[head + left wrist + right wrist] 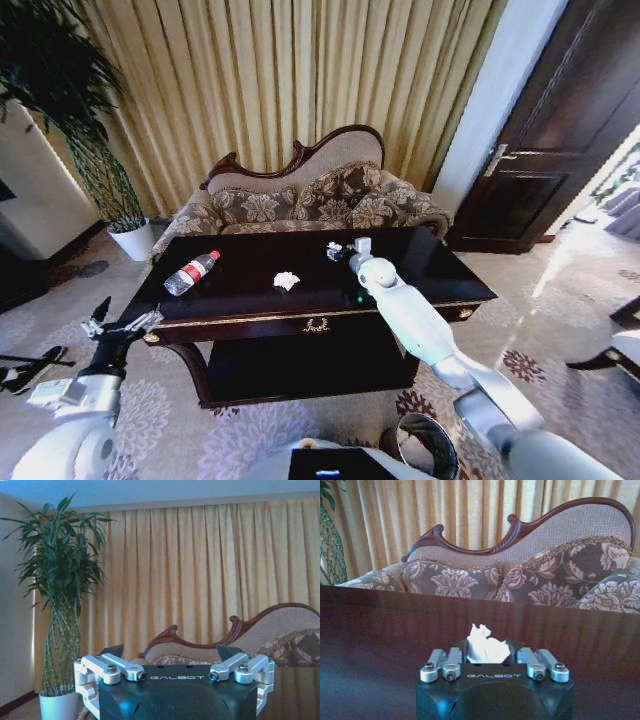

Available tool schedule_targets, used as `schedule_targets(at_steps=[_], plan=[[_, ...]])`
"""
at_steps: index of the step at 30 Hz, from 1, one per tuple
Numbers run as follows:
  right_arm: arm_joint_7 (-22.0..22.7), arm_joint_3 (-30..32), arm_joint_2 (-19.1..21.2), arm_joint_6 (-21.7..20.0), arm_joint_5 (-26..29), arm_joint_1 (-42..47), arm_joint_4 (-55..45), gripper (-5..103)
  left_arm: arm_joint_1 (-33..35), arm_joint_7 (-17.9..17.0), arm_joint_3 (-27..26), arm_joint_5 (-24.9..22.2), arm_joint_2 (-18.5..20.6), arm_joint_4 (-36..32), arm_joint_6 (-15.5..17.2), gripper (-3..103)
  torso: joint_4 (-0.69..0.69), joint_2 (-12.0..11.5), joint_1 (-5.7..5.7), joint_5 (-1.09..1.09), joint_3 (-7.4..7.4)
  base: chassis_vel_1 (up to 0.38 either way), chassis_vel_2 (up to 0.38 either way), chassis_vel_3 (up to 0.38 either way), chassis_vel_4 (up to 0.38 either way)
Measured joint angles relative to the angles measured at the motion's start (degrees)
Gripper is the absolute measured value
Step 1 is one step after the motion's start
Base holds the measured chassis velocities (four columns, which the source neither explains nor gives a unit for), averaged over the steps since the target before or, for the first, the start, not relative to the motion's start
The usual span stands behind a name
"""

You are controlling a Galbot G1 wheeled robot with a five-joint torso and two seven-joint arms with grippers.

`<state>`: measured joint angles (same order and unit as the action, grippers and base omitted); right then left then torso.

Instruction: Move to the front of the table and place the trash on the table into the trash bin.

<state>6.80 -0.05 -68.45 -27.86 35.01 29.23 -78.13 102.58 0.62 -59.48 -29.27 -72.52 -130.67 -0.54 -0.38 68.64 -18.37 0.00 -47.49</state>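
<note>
The dark glossy table (pixel 440 275) stands in front of me. On it lie a clear bottle with a red label (pixel 190 272) and a crumpled white paper wad (pixel 287 281). My right arm reaches over the table's middle. Its gripper (pixel 361 246) (pixel 487 652) is closing on a white paper scrap (pixel 486 645), just above the tabletop and facing the sofa. My left gripper (pixel 124 322) (pixel 170 652) hangs open and empty off the table's front left corner. The trash bin (pixel 405 428), with its shiny rim, stands on the floor at the lower right, beside my right arm.
A patterned sofa (pixel 300 200) stands right behind the table, with curtains behind it. A potted plant (pixel 125 225) is at the back left and a dark door (pixel 560 130) at the right. Open carpet lies on both sides of the table.
</note>
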Motion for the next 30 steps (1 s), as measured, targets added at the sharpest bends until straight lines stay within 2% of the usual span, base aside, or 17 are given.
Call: schedule_targets(at_steps=[1, 3, 4, 6, 8, 11, 13, 20, 22, 24, 26, 30], plan=[[0.0, 0.0, 0.0, 0.0, 0.0, 0.0, 0.0, 41, 0.0, 0.0, 0.0, 0.0, 0.0, 0.0, 0.0, 100, 0.0, 0.0, 0.0, 0.0, 0.0, 0.0, 0.0, 0.0, 0.0], [0.0, 0.52, 0.11, 0.06, -0.03, 0.76, -0.47, 31, 0.01, -0.02, -0.02, 0.01, 0.06, -0.2, 0.0, 100, 0.0, 0.0, 0.0, 0.0, 0.0, 0.0, 0.0, 0.0, 0.0], [0.0, 0.52, 0.11, 0.06, -0.03, 0.76, -0.47, 31, 0.01, -0.02, -0.02, 0.01, 0.06, -0.2, 0.0, 100, 0.0, 0.0, 0.0, 0.0, 0.0, 0.0, 0.0, 0.0, 0.0], [0.0, 0.96, 0.26, 0.08, -0.05, 1.44, -1.06, 20, -0.02, -0.03, 0.21, 0.05, 0.07, -0.32, -0.01, 100, 0.0, 0.0, 0.0, 0.0, 0.0, 0.0, 0.0, 0.0, 0.0], [0.0, 1.08, 0.35, 0.09, -0.06, 1.59, -1.29, 20, -0.04, -0.04, 0.29, 0.08, 0.07, -0.35, -0.01, 100, 0.0, 0.0, 0.0, 0.0, 0.0, 0.0, 0.0, 0.0, 0.0], [0.0, 2.15, 0.57, 0.27, 0.14, 2.02, -2.87, 4, -0.13, -0.06, 0.54, 0.15, 0.02, -0.43, -0.01, 100, 0.0, 0.0, 0.0, 0.0, 0.0, 0.0, 0.0, 0.0, 0.0], [0.0, 2.96, 0.57, 0.96, 0.43, 2.18, -4.23, 1, -0.16, -0.09, 0.59, 0.15, -0.01, -0.44, 0.0, 100, 0.0, 0.0, 0.0, 0.0, 0.0, 0.0, 0.0, 0.0, 0.0], [0.0, 9.67, 0.66, 3.41, 1.05, 1.52, -11.22, 1, -0.8, -0.27, 0.61, -0.06, 0.13, -0.31, 0.0, 100, 0.03, 0.0, 0.0, 0.0, 0.0, 0.0, 0.0, 0.0, 0.0], [0.0, 14.46, 2.04, 4.9, -0.5, 1.93, -14.15, 1, -1.23, -0.3, 0.62, -0.31, 0.21, -0.13, 0.02, 100, 0.01, 0.0, 0.0, -0.01, 0.0, 0.0, 0.0, 0.0, 0.0], [0.0, 16.22, 2.79, 5.28, -0.7, 2.63, -15.39, 1, -1.39, -0.3, 0.71, -0.37, 0.23, -0.02, 0.03, 100, -0.01, 0.0, 0.0, 0.0, 0.0, 0.0, 0.0, 0.0, 0.0], [0.01, 19.81, 5.33, 5.65, -0.73, 6.55, -18.78, 1, -1.97, -0.3, 1.29, -0.4, 0.37, 0.35, 0.21, 100, -0.02, 0.0, 0.0, 0.02, 0.0, 0.0, 0.0, 0.0, 0.0], [0.01, 22.71, 6.91, 5.67, -0.72, 11.03, -21.76, 1, -2.89, -0.31, 1.93, -0.35, 0.63, 0.62, 0.78, 100, -0.04, 0.0, 0.0, 0.02, 0.0, 0.0, 0.0, 0.0, 0.0]])
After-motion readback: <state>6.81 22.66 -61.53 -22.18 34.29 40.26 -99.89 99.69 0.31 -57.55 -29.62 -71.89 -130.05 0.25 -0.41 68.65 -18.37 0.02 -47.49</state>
